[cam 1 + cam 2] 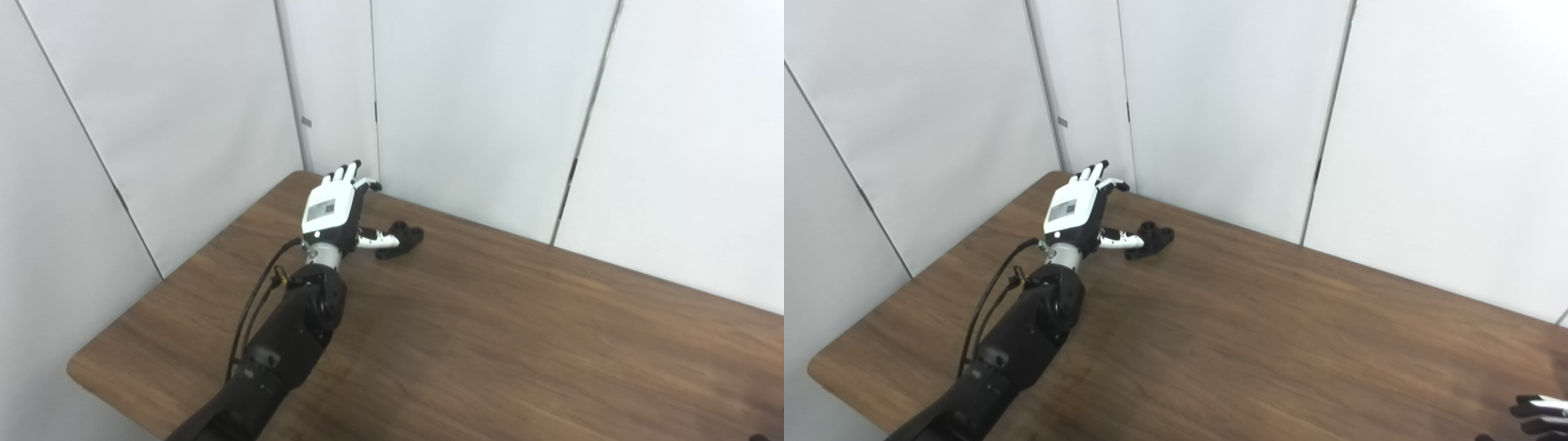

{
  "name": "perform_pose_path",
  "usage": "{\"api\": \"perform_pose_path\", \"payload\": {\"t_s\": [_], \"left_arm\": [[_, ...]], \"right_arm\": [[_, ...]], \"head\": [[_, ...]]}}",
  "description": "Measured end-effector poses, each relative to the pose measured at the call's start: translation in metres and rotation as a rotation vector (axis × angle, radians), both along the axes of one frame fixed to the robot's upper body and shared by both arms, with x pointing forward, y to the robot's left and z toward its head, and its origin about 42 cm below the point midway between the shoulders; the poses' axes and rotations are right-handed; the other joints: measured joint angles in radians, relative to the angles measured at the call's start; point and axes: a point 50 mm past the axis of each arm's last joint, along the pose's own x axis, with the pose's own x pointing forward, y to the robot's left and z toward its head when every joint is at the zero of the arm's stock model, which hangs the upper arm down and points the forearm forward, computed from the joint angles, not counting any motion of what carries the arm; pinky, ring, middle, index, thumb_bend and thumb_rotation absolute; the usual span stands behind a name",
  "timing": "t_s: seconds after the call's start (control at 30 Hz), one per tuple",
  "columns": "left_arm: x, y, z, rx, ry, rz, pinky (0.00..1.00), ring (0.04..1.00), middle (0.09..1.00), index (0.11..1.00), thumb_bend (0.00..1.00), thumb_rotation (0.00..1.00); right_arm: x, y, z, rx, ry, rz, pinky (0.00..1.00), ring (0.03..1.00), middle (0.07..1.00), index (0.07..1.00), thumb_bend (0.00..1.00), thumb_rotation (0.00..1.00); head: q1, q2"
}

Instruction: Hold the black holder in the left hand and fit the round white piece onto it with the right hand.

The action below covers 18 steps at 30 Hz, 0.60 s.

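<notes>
Left eye view: I'm reaching my left hand toward the far corner of the surface, fingers apart and straight, pointing at the wall, thumb swung out to the side and lying just beside or touching the black holder, can't tell which. Nothing's clamped yet. The holder's lying flat on the wood near the back edge, just right of my palm; I'm guessing my hand's spread like this so it can wrap round the holder from the side. Forearm's coming in from bottom left, wrist rolled so the back of the hand's facing up w/ its label showing. Round white piece: not in view here. Right hand barely showing, a dark speck at the bottom right corner. Right eye view: same setup, left hand splayed by the holder, not gripping. Right hand is peeking in at the bottom right corner, well apart from the holder, only fingertips visible, so can't tell if it's spread or closed, or holding anything. White piece isn't visible here either.
</notes>
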Motion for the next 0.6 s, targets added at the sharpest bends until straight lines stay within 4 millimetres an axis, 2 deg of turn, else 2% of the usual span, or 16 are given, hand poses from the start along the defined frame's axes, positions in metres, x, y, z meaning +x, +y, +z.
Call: {"api": "perform_pose_path", "payload": {"t_s": [0.27,0.6], "left_arm": [[0.009,0.001,-0.011,-0.011,0.096,0.026,1.0,1.0,1.0,0.761,1.0,0.39],[0.016,0.001,-0.025,-0.025,0.162,0.023,1.0,1.0,1.0,0.75,1.0,0.37]], "right_arm": [[-0.004,-0.002,0.0,-0.003,0.004,0.001,0.41,0.501,0.619,0.499,0.5,0.16],[-0.007,-0.003,0.0,-0.01,0.015,0.011,0.4,0.501,0.62,0.499,0.5,0.15]], "head": [[-0.005,0.009],[-0.011,0.02]]}}
